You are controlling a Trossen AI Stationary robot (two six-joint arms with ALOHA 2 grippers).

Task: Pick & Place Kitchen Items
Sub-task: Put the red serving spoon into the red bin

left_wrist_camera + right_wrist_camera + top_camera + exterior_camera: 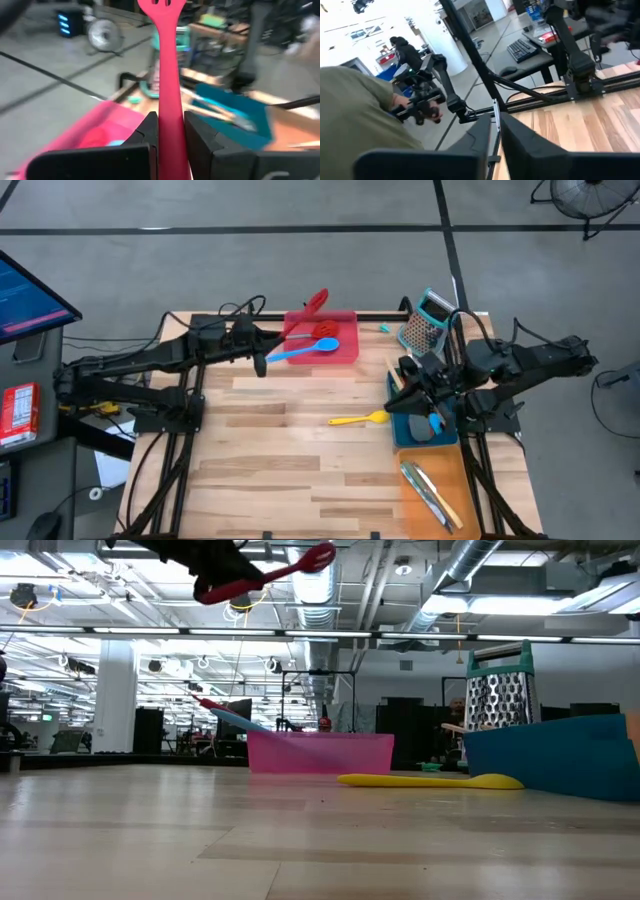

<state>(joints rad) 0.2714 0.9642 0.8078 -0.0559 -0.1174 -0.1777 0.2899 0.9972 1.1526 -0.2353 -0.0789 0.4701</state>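
1. Biggest worry, as we see it: the left claw (170, 132) is clenched on a red slotted spatula (169, 75), held up in the air over the far-left side of the bench (290, 480), near the red tray (345, 352). Only a short stretch of that slim handle sits between the fingers, so a quick swing could probably twist it loose or drop it wide of the tray.
2. The right claw (495, 131) is pinched on a thin silver piece of cutlery (494, 111) above the blue tray (428, 438) on the right. We'd guess something that skinny could pivot and clip the box grater (426, 322) just beyond it.
3. The yellow spatula (362, 419) lies flat mid-bench, its head right by the blue tray; a low pass could knock it.
4. A blue spoon (305, 350) is already in the red tray, and more cutlery is in the orange tray (455, 485) near right.
5. Surface is pale wood planks, smooth. The room is a big open lab with ceiling ducts, desks, a monitor and a person in the background.
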